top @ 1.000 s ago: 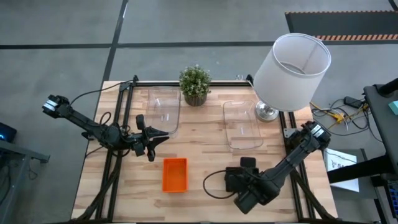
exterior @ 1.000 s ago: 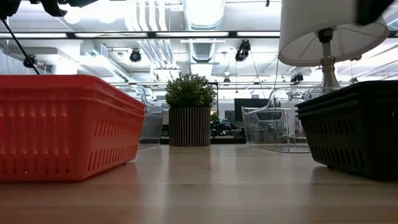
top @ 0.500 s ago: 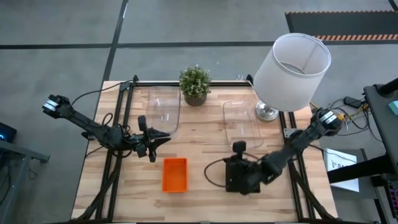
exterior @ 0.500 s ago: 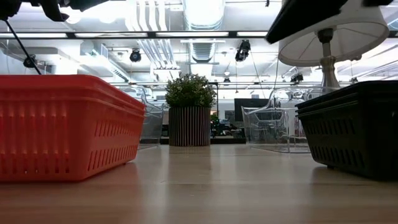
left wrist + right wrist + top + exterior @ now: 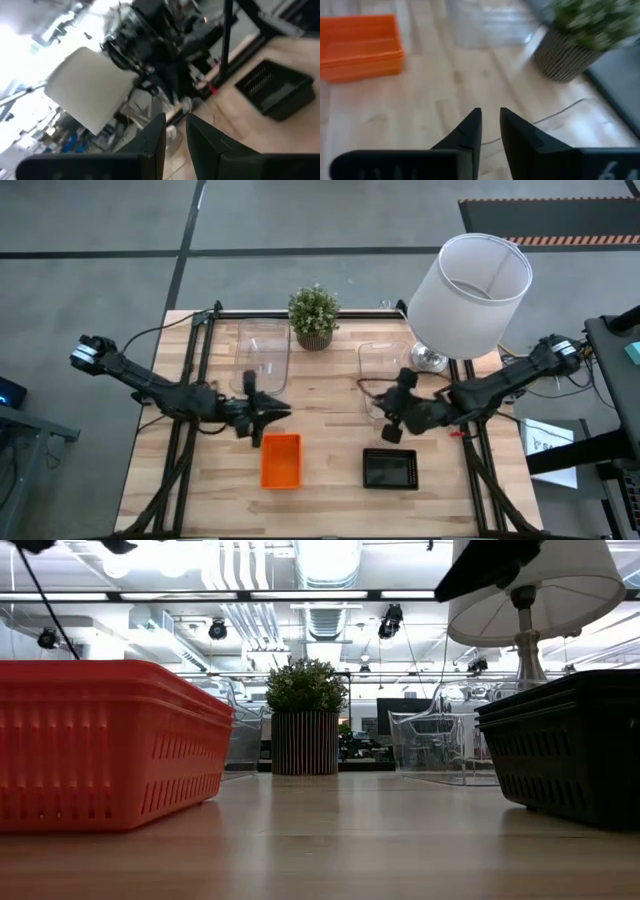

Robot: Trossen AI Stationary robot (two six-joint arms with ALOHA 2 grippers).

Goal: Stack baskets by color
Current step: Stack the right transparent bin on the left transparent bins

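Observation:
The small orange basket [image 5: 281, 461] [image 5: 100, 740] [image 5: 362, 47] and the small black perforated basket [image 5: 390, 468] [image 5: 570, 745] [image 5: 272, 90] rest flat on the table's near half. Two clear baskets [image 5: 263, 352] [image 5: 392, 376] lie farther back. My left gripper [image 5: 278, 414] [image 5: 175, 122] hovers just beyond the orange basket's far edge, pointing level toward the table's right. Its fingers stand a narrow gap apart with nothing between them. My right gripper [image 5: 383, 415] [image 5: 490, 112] hangs over the right clear basket's near end, slanting down toward the table's left, also narrowly open and empty.
A potted green plant [image 5: 314, 316] [image 5: 305, 720] stands at the far edge between the clear baskets. A lamp with a white shade [image 5: 470, 292] stands at the far right corner. Bare wood [image 5: 335, 420] lies between the orange and black baskets.
My right gripper has drawn away from the black basket at the near edge, swinging up and toward the far side until it is over the right clear basket's near end. The black basket stays where it was. My left gripper has moved a little toward the table's right.

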